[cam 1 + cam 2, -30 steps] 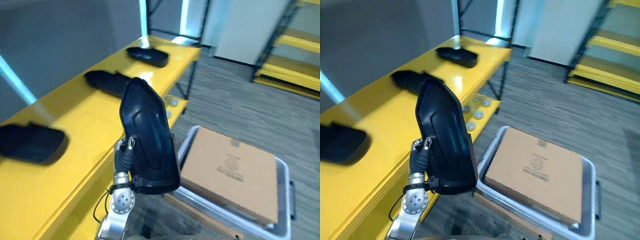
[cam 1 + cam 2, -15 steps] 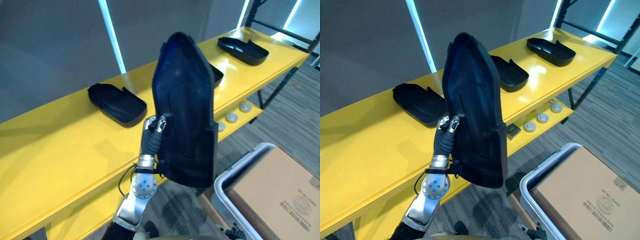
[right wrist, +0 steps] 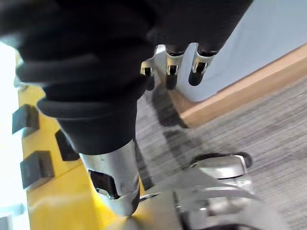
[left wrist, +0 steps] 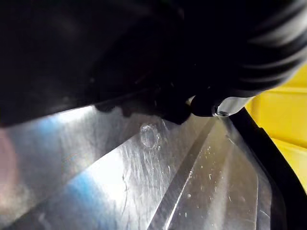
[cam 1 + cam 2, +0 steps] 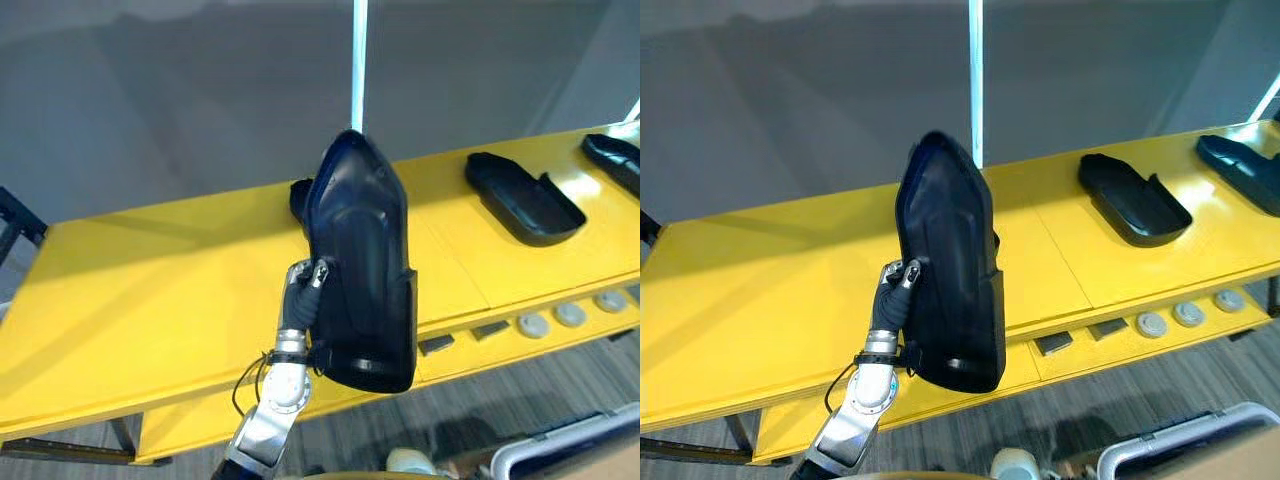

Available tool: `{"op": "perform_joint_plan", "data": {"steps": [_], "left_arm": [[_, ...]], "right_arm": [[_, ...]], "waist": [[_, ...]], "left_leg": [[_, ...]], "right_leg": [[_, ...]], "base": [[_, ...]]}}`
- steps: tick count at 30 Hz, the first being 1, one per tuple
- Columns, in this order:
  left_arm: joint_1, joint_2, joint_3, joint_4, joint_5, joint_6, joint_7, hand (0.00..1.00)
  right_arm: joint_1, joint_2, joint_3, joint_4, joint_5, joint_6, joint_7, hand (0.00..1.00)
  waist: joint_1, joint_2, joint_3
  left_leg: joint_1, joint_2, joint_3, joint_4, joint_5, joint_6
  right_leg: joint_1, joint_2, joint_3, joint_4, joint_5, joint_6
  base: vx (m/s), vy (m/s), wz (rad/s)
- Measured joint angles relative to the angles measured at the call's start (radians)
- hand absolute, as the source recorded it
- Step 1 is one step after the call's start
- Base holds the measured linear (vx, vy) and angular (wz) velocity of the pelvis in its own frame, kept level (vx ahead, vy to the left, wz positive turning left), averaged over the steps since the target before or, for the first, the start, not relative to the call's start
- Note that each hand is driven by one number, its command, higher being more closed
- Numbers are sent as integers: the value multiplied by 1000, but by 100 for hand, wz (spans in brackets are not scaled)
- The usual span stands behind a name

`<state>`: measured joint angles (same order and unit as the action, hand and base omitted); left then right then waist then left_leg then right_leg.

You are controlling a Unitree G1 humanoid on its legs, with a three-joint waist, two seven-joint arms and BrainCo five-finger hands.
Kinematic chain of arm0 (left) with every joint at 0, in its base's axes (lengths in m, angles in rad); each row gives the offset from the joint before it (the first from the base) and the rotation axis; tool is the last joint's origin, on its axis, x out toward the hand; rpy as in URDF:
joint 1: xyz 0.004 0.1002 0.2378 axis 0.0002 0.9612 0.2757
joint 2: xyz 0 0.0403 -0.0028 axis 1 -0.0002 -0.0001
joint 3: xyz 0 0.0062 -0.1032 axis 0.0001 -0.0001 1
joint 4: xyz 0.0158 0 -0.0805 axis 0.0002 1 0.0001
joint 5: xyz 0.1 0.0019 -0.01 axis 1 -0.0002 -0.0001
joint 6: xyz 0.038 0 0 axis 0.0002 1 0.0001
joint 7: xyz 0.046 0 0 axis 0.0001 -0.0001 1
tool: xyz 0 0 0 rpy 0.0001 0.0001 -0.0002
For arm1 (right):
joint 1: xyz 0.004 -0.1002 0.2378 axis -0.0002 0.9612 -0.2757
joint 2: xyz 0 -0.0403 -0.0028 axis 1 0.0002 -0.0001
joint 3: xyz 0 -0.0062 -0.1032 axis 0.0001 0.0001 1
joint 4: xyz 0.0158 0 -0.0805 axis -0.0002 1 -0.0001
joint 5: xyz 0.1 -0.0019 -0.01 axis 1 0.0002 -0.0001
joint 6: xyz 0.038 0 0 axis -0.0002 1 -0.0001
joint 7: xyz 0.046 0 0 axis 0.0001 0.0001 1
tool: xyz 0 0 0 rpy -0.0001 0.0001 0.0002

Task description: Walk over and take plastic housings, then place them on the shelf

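- Holding the plastic housing [image 5: 362,280] on end, the left hand [image 5: 303,292] has its fingers [image 5: 317,270] curled round one long edge, narrow end up and what looks like the hollow side turned toward the head.
- The left wrist view fits that grip: the housing's glossy wall runs close past the hand's dark cover.
- The housing hangs in the air in front of the yellow shelf [image 5: 150,290] and does not rest on it. Carried upright and close to the arm, it probably clears the shelf's front lip.
- A second housing [image 5: 525,195] lies flat on the shelf to the right, and a third housing [image 5: 612,158] lies beyond it at the view's edge. A fourth housing [image 5: 299,196] shows partly behind the held one.
- They lie apart in a row, so the bare stretch of shelf to the left looks like the natural place for this one.
- The right hand [image 3: 169,72] hangs over the carpeted floor [image 3: 249,124], fingers loose and holding nothing. It seems to have no part in this step.
- Small round parts [image 5: 570,315] sit on the lower ledge, well below where the housings go.
- Placing will likely call for tipping the housing flat before the fingers let go.
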<state>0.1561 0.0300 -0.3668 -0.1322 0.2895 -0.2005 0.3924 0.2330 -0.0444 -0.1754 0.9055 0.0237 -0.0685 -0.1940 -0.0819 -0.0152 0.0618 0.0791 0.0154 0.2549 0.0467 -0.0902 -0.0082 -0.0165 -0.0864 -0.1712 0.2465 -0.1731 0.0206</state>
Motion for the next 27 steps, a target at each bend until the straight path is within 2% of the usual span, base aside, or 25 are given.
{"op": "perform_joint_plan", "data": {"steps": [2,5,8,9,10,11,12,13,14,15,16,18,19,20,21,22,23,24,25,26,27], "left_arm": [[6,0,5,0,-2,0,0,100],[23,5,16,0,-5,0,-1,100],[19,6,24,-8,-7,0,0,100],[18,6,23,-22,-13,0,1,100],[17,5,23,-29,-16,-1,2,100],[10,5,24,-33,-22,-2,3,100],[9,6,26,-33,-25,-1,5,100],[9,8,24,-32,-35,-1,5,100],[12,11,23,-31,-40,-1,4,100],[12,11,23,-31,-44,-2,4,100],[6,4,20,-31,-55,-3,5,100],[-16,-23,4,-31,-83,-4,16,100],[-31,-22,-6,-24,-88,-4,27,100],[-33,-7,-5,-21,-91,-3,30,100],[-33,25,-6,-21,-94,-4,33,100],[-34,35,-7,-21,-97,-4,36,100],[-36,45,-7,-21,-101,-4,41,100],[-40,58,-9,-19,-102,-4,45,100],[-41,65,-10,-15,-102,-4,45,100],[-42,74,-9,-12,-101,-4,43,100],[-44,71,-6,-11,-102,-4,43,100]], "right_arm": [[1,9,13,-1,-5,0,-1,0],[-5,11,27,-1,-15,-1,-4,0],[-7,13,27,1,-23,-2,-10,0],[-10,17,27,2,-25,-4,-19,0],[-11,15,25,4,-26,-5,-21,0],[-22,6,26,20,-27,-6,-23,0],[-49,-5,25,54,-33,-4,-25,0],[-62,-6,26,73,-34,-3,-25,0],[-60,-4,26,80,-35,-3,-25,0],[-52,-6,25,95,-37,-2,-25,0],[-40,-10,11,100,-36,-1,-25,0],[-30,-34,-17,99,-36,-2,-26,0],[-40,-38,-22,113,-36,2,-26,0],[-39,-22,-23,118,-34,2,-26,0],[-39,10,-36,133,-34,0,-32,0],[-41,18,-45,137,-34,3,-35,0],[-48,20,-45,148,-36,6,-39,0],[-52,20,-43,150,-39,6,-42,0],[-56,18,-41,149,-44,6,-42,0],[-75,5,-32,149,-49,9,-42,0],[-106,-22,-18,149,-54,15,-42,0]], "waist": [[11,-20,-8],[16,-24,-13],[25,-32,-8],[21,-43,1],[18,-40,2],[19,-30,5],[19,-32,9],[10,-35,12],[7,-46,16],[-10,-45,16],[-22,-23,10],[-24,26,3],[-26,21,-2],[-31,-6,-4],[-41,-34,-1],[-41,-47,-7],[-34,-56,-12],[-29,-56,-12],[-24,-54,-11],[-12,-41,-9],[-5,-16,2]], "left_leg": [[1,3,3,0,1,-1],[11,6,-3,-10,6,-9],[-39,-2,-5,48,7,-11],[-75,5,13,103,-19,-23],[-99,33,71,149,-61,-21],[-145,93,153,246,-109,10],[-194,170,208,372,-149,40],[-208,222,216,445,-154,44],[-204,244,212,459,-151,40],[-199,285,192,453,-140,22],[-199,316,142,410,-117,-14],[-174,343,44,288,-39,-70],[-175,298,10,273,-82,-183],[-178,267,8,281,-88,-161],[-201,230,3,317,-108,-144],[-220,225,-3,354,-128,-137],[-262,226,-1,433,-174,-123],[-282,230,15,486,-213,-108],[-281,231,38,496,-225,-98],[-269,228,94,488,-234,-83],[-249,211,154,435,-226,-53]], "right_leg": [[13,5,-1,-24,9,-1],[57,14,-17,-88,48,2],[61,-7,-55,-97,56,8],[58,-22,-77,-96,60,6],[50,-21,-86,-96,59,5],[33,-19,-103,-95,56,2],[15,-32,-107,-90,56,1],[10,-65,-108,-80,61,10],[10,-83,-110,-77,64,18],[12,-116,-117,-73,70,46],[7,-143,-130,-66,75,86],[-27,-167,-130,-33,75,149],[-36,-208,-125,-20,78,183],[-26,-233,-124,-29,86,189],[-8,-263,-128,-63,121,182],[-2,-269,-130,-83,142,187],[-6,-270,-125,-107,188,192],[-25,-273,-101,-111,222,176],[-46,-277,-83,-105,243,150],[-101,-282,-76,-94,315,51],[-150,-285,-117,-82,393,-87]], "base": [[106,-21,0],[62,23,10],[-31,46,36],[-62,40,58],[-80,43,53],[-114,56,35],[-135,142,32],[-106,168,22],[-81,346,29],[-74,444,44],[-69,491,44],[-49,513,30],[-40,535,26],[-17,476,39],[-1,331,35],[-25,376,16],[-50,380,-25],[-64,385,-50],[-90,391,-94],[-151,416,-127],[-168,430,-126]]}}
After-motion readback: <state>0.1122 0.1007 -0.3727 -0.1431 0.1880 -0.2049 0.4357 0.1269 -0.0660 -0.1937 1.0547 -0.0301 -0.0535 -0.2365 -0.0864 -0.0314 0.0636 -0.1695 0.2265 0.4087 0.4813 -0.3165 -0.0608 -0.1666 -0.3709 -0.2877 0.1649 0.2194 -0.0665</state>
